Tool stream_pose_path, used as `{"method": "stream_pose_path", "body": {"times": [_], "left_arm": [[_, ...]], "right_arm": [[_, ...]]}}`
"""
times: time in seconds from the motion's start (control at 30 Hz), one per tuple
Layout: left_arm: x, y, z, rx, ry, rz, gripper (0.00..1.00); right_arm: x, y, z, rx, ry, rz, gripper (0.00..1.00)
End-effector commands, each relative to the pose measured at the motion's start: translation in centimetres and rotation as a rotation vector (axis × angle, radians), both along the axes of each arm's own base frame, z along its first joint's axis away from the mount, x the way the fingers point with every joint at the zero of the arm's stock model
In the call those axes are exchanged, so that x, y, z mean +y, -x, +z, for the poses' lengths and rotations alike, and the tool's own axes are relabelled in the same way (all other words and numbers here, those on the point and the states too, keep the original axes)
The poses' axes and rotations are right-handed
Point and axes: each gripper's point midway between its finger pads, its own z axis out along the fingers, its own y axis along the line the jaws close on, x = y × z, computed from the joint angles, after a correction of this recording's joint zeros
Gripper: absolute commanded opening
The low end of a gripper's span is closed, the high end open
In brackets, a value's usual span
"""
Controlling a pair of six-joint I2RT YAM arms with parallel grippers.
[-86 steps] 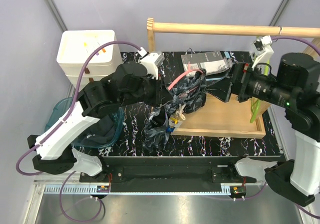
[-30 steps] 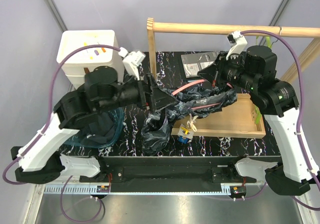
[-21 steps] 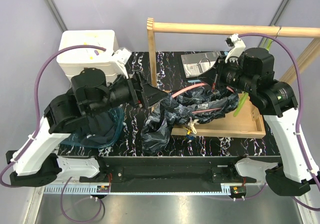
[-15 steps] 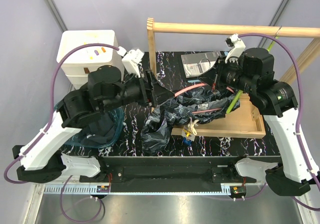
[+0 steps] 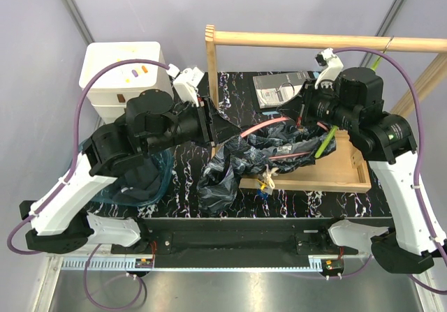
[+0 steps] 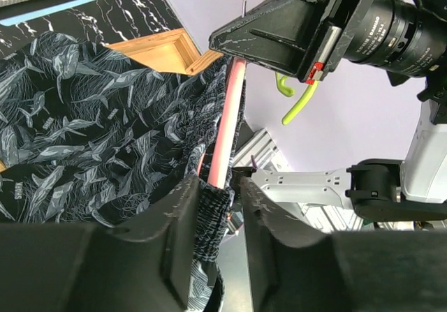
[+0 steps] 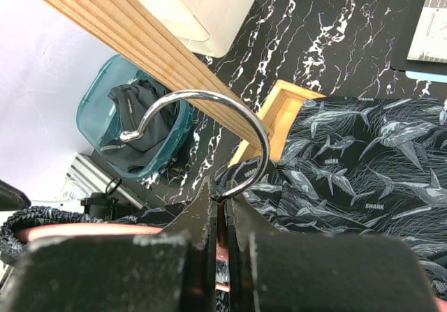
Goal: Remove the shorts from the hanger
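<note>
Shorts (image 5: pixel 279 146) printed with grey sharks hung draped on the pink hanger (image 5: pixel 260 123), strung between the 2 arms above the wooden tray (image 5: pixel 335 179), with a loose fold sagging to the table in front. A second, plain dark pair (image 7: pixel 143 113) lay in the teal bin (image 7: pixel 94 120).

The left gripper (image 6: pixel 218 207) had its 2 fingers drawn in on the bunched waistband, which lay between them, not yet gripped, where the pink bar ran down into the cloth. The right gripper (image 7: pixel 222 211) had its jaws pressed together on the thin stem of the metal hook (image 7: pixel 209 109).

The main risk, as I judged it, was that the left pinch would take in the bar as well as the waistband. The wrist view could not settle whether the bar's end lay between the fingers. If it did, a pull to the left would drag the hanger along and leave the cloth on it.

A second risk was at the hook: a round wire in flat jaws could twist or slip under a sideways tug, letting the hanger swing and the cloth ride with it.

The trailing fold could also catch on the tray's near edge.
</note>
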Motion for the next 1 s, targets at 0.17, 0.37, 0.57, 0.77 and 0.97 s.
{"method": "stream_pose_path", "body": {"times": [0.17,0.37,0.57,0.77,0.97], "left_arm": [[-0.2,0.2,0.9,-0.014,0.033,-0.017,0.34],[-0.7,0.0,0.4,-0.002,0.017,-0.023,0.34],[-1.2,0.5,-0.1,0.008,0.002,-0.064,0.34],[-0.3,0.6,0.0,-0.009,-0.007,-0.050,0.18],[0.0,0.7,0.2,-0.021,-0.007,-0.050,0.00]], "right_arm": [[-0.6,1.0,2.6,-0.079,-0.037,-0.003,0.00],[-0.4,0.9,3.0,-0.088,-0.039,0.006,0.00],[-0.5,0.7,2.8,-0.087,-0.034,-0.004,0.00],[-0.5,0.5,3.2,-0.096,-0.038,-0.010,0.00],[-0.8,0.0,3.1,-0.083,-0.040,-0.047,0.00]]}}
